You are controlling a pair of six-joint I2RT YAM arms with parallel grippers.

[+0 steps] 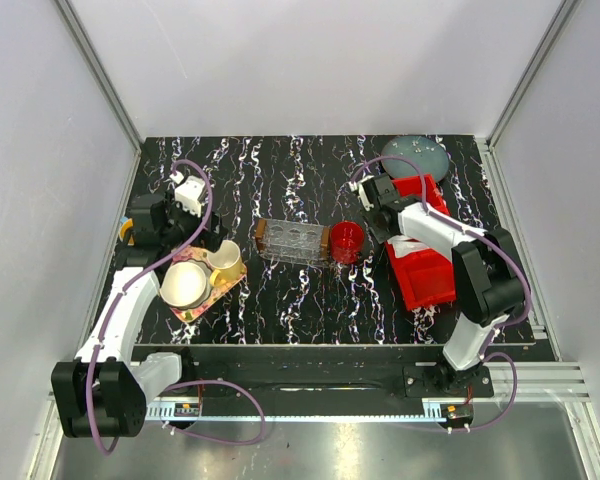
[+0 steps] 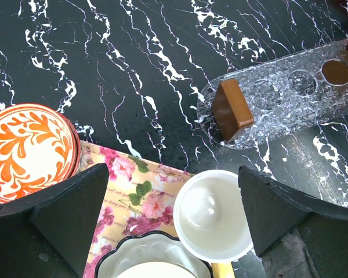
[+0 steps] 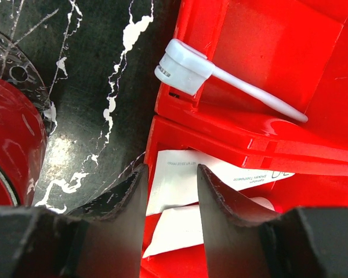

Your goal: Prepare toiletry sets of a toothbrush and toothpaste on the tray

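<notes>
In the red plastic compartment bin (image 3: 249, 35) at table right, two small white toothpaste tubes (image 3: 173, 191) lie in one compartment. Right gripper (image 3: 171, 172) hangs over them, fingers narrow, either side of upper tube's crimped end; can't tell if pinching. Slim pale whitish-blue plastic toothbrush (image 3: 243, 87) lies in adjoining compartment, head propped on bin wall. Small clear ribbed plastic tray (image 1: 292, 242) with brown end handles sits mid-table, red round container (image 1: 347, 240) just beside it. Left gripper (image 2: 173, 174) spread wide above flowery pink-yellow tray (image 2: 133, 185) and white cup (image 2: 211, 214).
</notes>
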